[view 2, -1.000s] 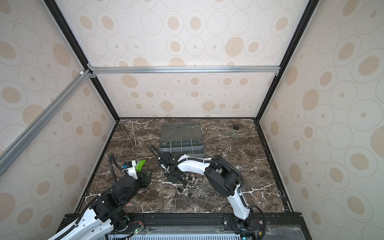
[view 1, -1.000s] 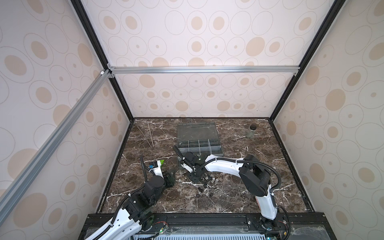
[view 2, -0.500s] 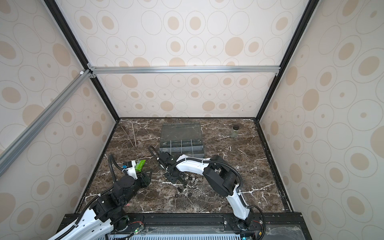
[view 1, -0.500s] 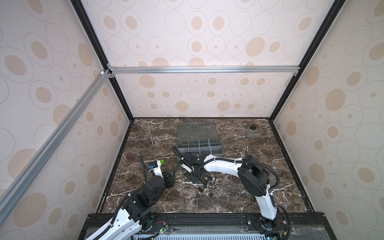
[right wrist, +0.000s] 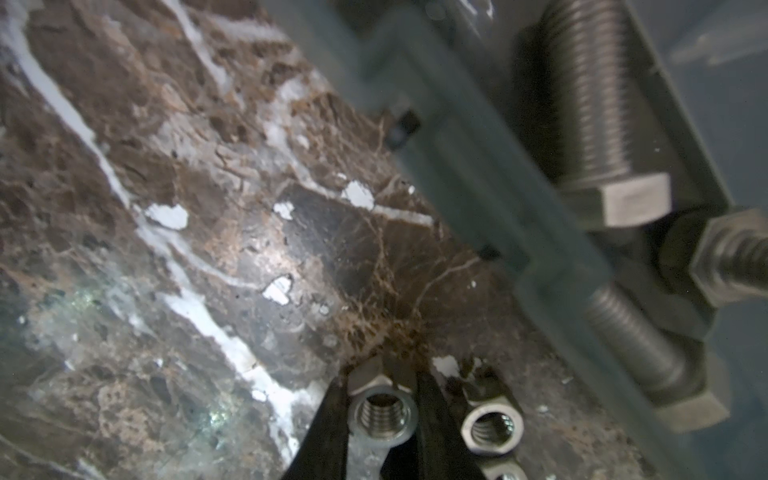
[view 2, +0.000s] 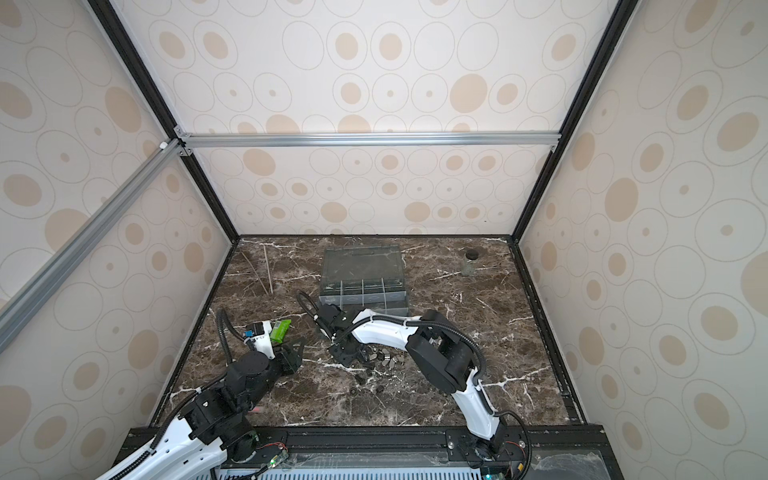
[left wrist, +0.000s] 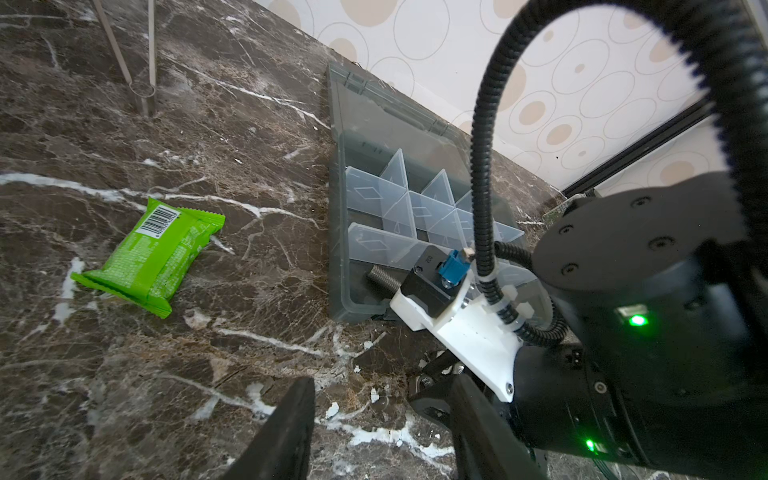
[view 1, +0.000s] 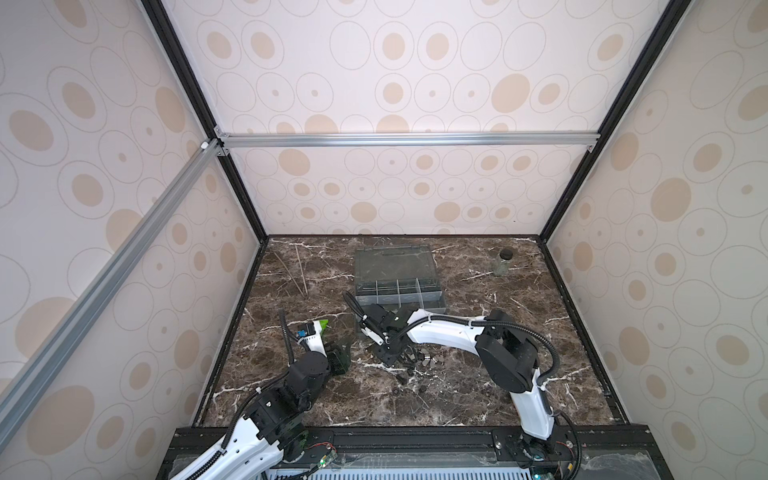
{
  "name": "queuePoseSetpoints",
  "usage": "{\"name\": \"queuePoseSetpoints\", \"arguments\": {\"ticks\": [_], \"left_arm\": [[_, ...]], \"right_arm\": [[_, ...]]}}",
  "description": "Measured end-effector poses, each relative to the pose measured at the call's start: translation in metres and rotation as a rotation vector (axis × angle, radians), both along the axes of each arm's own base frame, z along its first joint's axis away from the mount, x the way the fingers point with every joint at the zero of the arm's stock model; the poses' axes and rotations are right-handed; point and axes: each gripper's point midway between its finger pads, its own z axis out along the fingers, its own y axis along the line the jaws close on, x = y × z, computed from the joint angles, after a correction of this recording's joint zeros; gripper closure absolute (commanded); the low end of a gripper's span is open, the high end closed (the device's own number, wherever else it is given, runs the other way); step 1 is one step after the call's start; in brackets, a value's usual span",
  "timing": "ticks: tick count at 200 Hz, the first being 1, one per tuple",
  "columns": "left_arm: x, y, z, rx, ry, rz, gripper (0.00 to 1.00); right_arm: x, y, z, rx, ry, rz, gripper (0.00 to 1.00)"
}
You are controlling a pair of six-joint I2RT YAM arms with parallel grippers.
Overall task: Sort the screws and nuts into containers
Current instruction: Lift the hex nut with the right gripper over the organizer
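Farthest out on my left, well beyond my left gripper [view 1: 340, 354], a pair of thin tongs lies on the marble table [view 1: 457, 399]. Nearer, a green snack packet [left wrist: 149, 253] lies flat ahead of that gripper, off to its outer side. My left gripper is held low near the table. Its fingers [left wrist: 291, 428] stand spread with only bare marble between them, so it holds nothing.

Across from it, near but apart, my right gripper [right wrist: 380, 428] points down at the table. Its two black fingertips press against opposite sides of a silver nut [right wrist: 383, 409], whose threaded hole faces the wrist camera. I have it pinched, and I cannot tell whether it has left the marble. Just outside one fingertip a second nut [right wrist: 492, 428] lies loose. In both top views more nuts [view 1: 419, 359] are scattered just beside this gripper, on the side toward my base. A few darker pieces near them are too small to name.

Just beyond my right gripper sits the grey organiser box [view 1: 399, 299], with its clear lid laid open behind it. In the corner compartment nearest my fingertips lie at least three screws [right wrist: 594, 104], their threaded shafts and hex heads plain to see. Translucent dividers [left wrist: 374, 195] mark off the other compartments.

Far past the box to the right, near the back wall, a small glass jar [view 1: 500, 266] with a black lid stands upright.
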Motion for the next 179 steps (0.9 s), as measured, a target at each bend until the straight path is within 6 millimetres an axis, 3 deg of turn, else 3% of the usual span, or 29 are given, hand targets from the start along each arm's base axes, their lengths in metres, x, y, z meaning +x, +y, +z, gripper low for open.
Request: {"name": "queuePoseSetpoints", "arguments": {"ticks": [64,85,119,150,179], "left_arm": [[0.000,0.000,0.000,-0.001,0.000,-0.001,0.47],[0.000,0.000,0.000,-0.001,0.000,-0.002,0.47],[0.000,0.000,0.001,-0.006,-0.003,-0.003,0.47],[-0.001,-0.001,0.001,-0.008,-0.002,-0.008,0.47],[-0.001,-0.004,0.002,-0.020,-0.001,-0.018,0.48]], "right_arm": [[0.001,0.003,0.007,0.053,-0.021,-0.027,0.77],[0.005,0.004,0.025,0.095,-0.055,-0.040,0.77],[0.019,0.005,0.070,0.216,-0.125,-0.089,0.77],[0.043,-0.020,0.100,0.299,-0.193,-0.199,0.77],[0.068,-0.063,0.106,0.299,-0.244,-0.359,0.76]]}}
